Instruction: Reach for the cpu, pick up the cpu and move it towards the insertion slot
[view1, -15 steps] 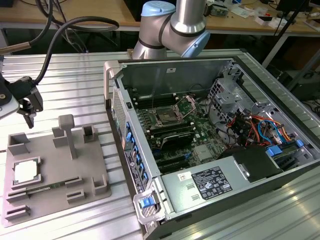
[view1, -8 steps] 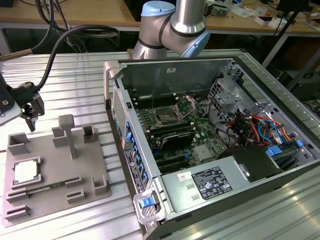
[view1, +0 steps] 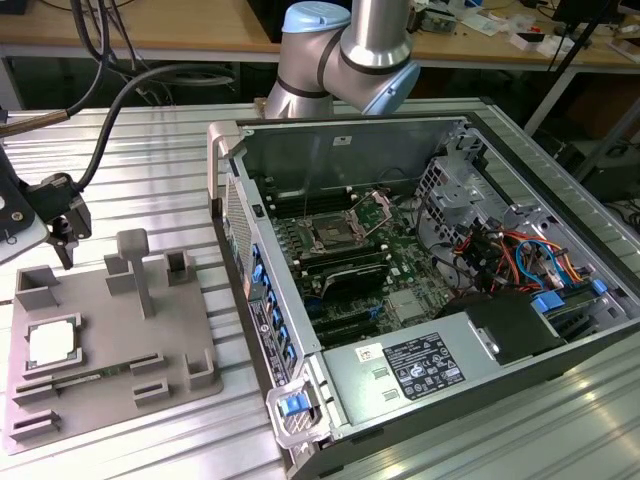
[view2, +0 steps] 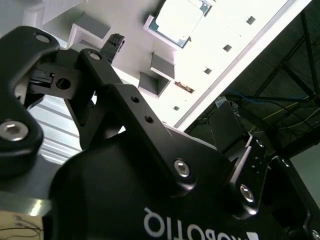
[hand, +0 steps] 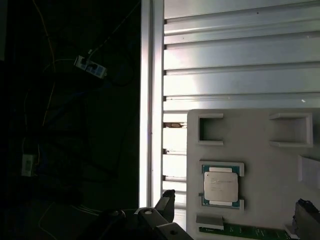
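Note:
The cpu (view1: 50, 343) lies flat, silvery top up, in a raised square seat on the grey fixture plate (view1: 150, 350) at the exterior view's left. My gripper (view1: 64, 250) hangs above the plate's far end, short of the cpu and apart from it. Both wrist views show the cpu (hand: 220, 184) (view2: 180, 20) beyond the fingertips (hand: 166, 205), which stand wide apart with nothing between them, so the gripper (view2: 170, 85) is open. The insertion slot (view1: 330, 235), a steel-framed socket with a dark centre, sits on the motherboard inside the open computer case.
The open case (view1: 240, 250) stands at the exterior view's right of the plate, its wall rising between plate and socket. Upright grey posts (view1: 135, 265) stand on the plate, and a green memory stick (view1: 60, 380) lies near the cpu. A thick black cable (view1: 130, 95) trails to the gripper.

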